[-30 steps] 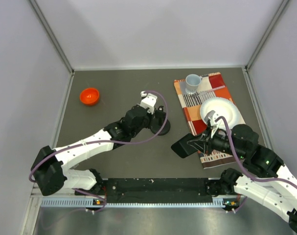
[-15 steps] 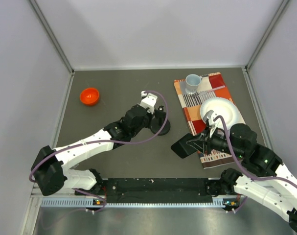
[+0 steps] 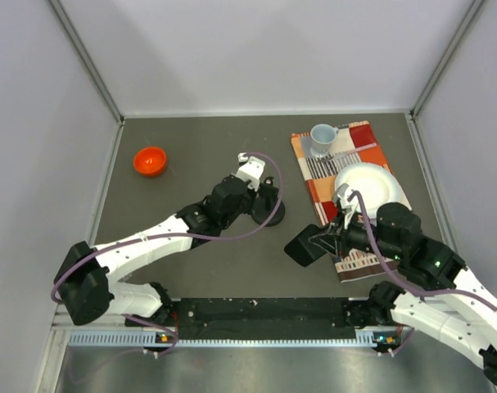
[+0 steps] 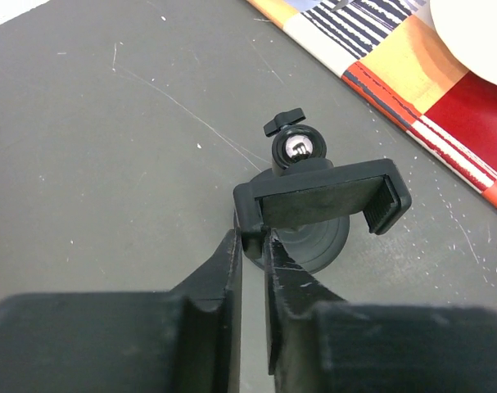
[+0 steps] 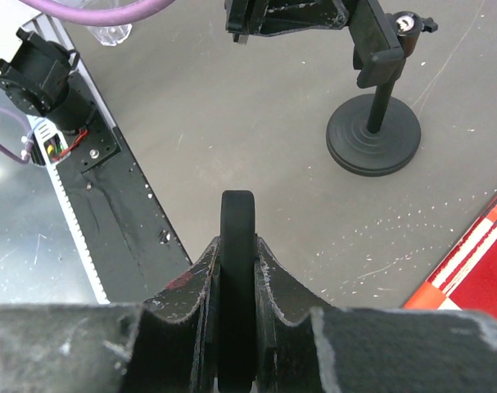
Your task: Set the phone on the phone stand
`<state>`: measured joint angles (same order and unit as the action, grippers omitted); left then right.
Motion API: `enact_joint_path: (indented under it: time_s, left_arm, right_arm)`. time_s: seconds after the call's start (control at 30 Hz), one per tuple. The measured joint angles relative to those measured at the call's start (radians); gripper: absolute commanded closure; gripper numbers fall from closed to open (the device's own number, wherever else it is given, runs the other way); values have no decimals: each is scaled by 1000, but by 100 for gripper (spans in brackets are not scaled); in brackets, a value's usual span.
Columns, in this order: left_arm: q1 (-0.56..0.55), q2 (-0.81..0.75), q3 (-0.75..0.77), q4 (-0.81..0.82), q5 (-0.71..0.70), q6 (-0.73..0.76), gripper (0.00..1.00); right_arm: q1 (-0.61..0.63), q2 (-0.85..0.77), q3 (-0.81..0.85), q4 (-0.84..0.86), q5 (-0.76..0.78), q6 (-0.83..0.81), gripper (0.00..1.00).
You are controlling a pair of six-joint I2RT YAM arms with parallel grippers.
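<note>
My left gripper (image 4: pixel 252 237) is narrowing onto stand (image 4: pixel 322 192) — closing at its top. Right gripper (image 5: pixel 237 250) clamps phone (image 3: pixel 305 247), edged left toward stand — placement still ahead.

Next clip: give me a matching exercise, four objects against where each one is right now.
1. phone
2. phone stand
3. orange bowl
4. mug

A. on the checked cloth
B. on the bare table, the left claw closing at its cradle
C. on the bare table, far left
D. clamped edge-on in the right claw

Pairs: 1-D, 2-B, 3-C, 4-A.
</note>
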<state>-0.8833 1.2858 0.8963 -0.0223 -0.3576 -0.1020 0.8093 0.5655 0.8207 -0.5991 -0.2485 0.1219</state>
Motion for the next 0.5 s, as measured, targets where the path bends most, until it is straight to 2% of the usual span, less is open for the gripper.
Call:
enact_joint_path:
  time_s: [0.13, 0.37, 0.5]
  left_arm:
    - [0, 0, 0, 1, -5, 14, 100]
    - [1, -15, -19, 24, 25, 47, 100]
    - [3, -67, -53, 15, 99, 84, 100]
  right_arm:
    - [0, 32, 9, -1, -16, -26, 100]
    - [0, 103, 53, 3, -71, -117, 100]
    - [0, 132, 69, 2, -179, -232, 100]
